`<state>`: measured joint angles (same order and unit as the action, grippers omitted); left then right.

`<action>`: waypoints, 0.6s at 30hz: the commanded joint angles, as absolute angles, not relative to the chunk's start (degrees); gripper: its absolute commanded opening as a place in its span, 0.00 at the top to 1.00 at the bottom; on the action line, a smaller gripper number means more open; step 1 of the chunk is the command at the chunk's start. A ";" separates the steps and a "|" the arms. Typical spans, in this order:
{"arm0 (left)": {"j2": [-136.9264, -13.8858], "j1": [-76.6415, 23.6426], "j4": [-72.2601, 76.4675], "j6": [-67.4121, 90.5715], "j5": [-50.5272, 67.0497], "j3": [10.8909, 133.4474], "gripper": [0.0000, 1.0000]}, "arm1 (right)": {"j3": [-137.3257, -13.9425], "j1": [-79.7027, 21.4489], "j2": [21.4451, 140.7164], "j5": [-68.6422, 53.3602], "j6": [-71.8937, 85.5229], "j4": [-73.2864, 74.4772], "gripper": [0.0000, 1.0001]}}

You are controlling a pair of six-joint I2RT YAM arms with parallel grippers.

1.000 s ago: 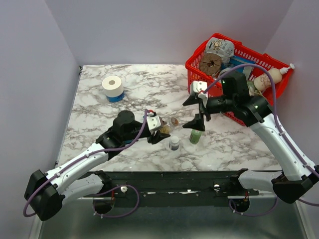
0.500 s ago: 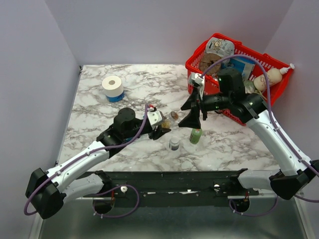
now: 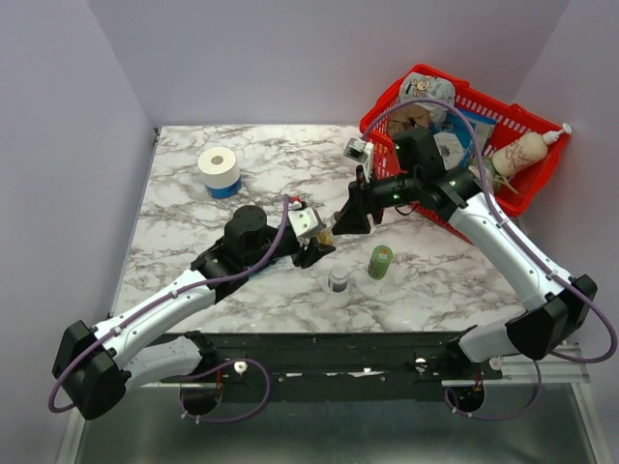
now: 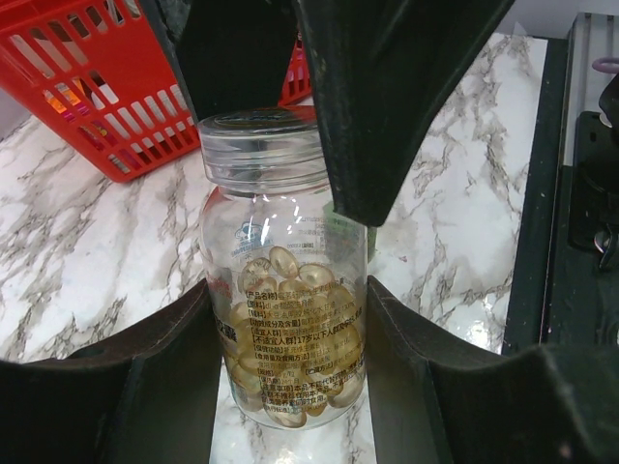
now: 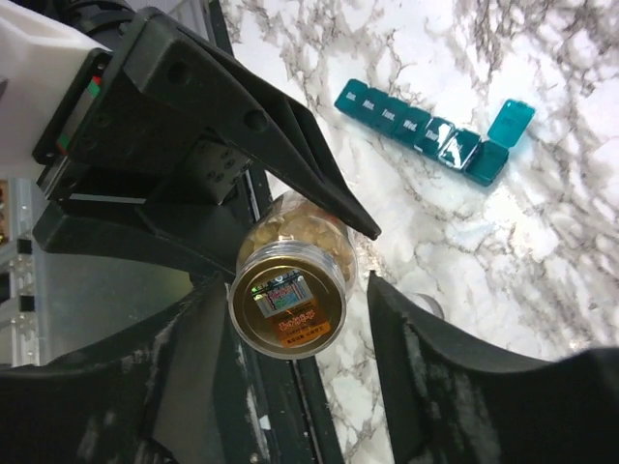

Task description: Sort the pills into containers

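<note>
right gripper (image 3: 340, 222) has swung left over the bottle (image 4: 285, 319) at mid-table, jaws wide astride its tan cap (image 5: 286, 300). left gripper (image 3: 317, 247) clamps the body, pills (image 4: 295, 333) inside. light, rigid, slick plastic: take the cap by its rim.

The left arm (image 3: 155, 309) and right arm (image 3: 508, 246) are white shells between black joints. Purple cables (image 3: 279, 246) run along both. The left hand (image 3: 319, 244) and right hand (image 3: 350, 217) have matte black wedge-shaped fingers (image 4: 126, 387). A white block (image 3: 304, 220) with a red mark backs the left one.
</note>
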<state>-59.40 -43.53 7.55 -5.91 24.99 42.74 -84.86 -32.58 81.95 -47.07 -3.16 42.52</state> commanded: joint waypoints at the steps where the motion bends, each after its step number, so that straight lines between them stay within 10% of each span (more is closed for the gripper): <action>1: -59.77 -43.94 8.61 -5.80 23.91 44.30 1.00 | -88.07 -32.87 81.83 -47.28 -1.84 41.75 0.39; 8: -60.30 -43.86 3.10 -9.04 27.32 46.05 1.00 | -90.95 -33.83 84.10 -54.11 -9.27 46.73 0.86; 18: -57.57 -42.45 -4.30 -14.07 42.27 44.56 1.00 | -88.91 -34.80 80.32 -63.72 -74.35 62.57 0.88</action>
